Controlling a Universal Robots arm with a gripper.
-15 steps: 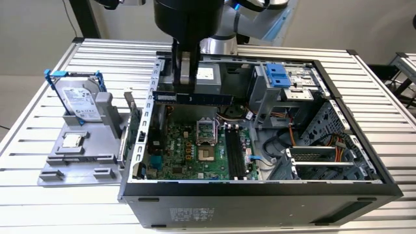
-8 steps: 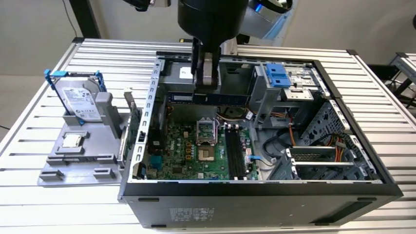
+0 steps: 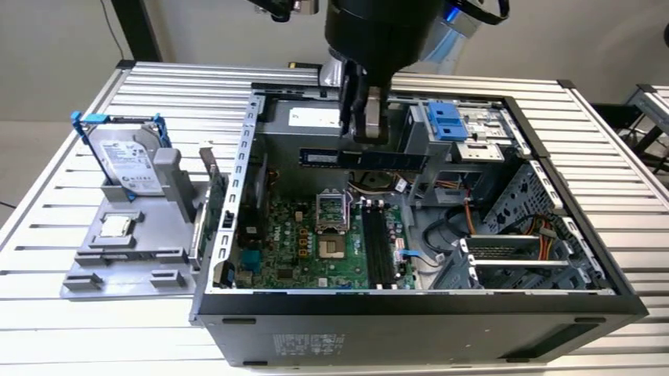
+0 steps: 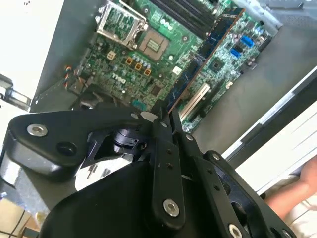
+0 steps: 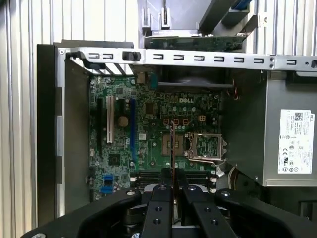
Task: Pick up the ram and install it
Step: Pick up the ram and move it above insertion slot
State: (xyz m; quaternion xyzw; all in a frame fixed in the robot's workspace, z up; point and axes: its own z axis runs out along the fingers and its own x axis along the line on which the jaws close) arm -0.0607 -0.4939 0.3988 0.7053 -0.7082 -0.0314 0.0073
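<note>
The tool (image 3: 368, 137) is pinching the ram (image 3: 403, 160) near its middle, holding it level above the motherboard (image 3: 313, 235) inside the open case. A good seating calls for turning the stick parallel to the black slots (image 3: 378, 247), which it seems to be crossing, then pressing evenly.

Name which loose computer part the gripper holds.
The ram, the thin stick clamped above the motherboard; the hard drive and larger card stand outside the case.

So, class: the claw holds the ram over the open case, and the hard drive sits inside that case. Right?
No. The exterior view shows the hard drive outside the case, on the grey stand; the claw does hold the ram.
</note>
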